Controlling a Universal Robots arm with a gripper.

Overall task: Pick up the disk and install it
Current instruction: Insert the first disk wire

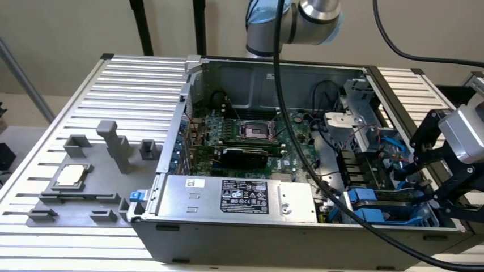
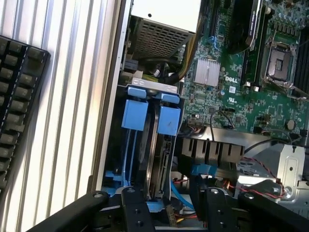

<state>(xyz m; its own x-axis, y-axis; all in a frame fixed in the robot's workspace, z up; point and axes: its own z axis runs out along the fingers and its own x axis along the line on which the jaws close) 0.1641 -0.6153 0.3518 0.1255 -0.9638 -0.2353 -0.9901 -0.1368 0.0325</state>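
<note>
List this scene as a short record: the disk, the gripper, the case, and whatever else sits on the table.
disk: sits edge-on in the case's drive bay, between blue carrier rails
gripper: open, above the drive bay, a finger on each side of the disk's edge
case: open, lying on the ribbed table, motherboard exposed
power supply: silver box with a black label, inside the case
CPU chip: on a grey fixture, outside the case, at the exterior view's left
keyboard: black, on the table

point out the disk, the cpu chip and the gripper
disk (image 2: 153,145): wrist view, silver edge between blue rails
cpu chip (image 1: 69,174): exterior view, top face
gripper (image 2: 170,195): wrist view, midway between fingertips
</note>
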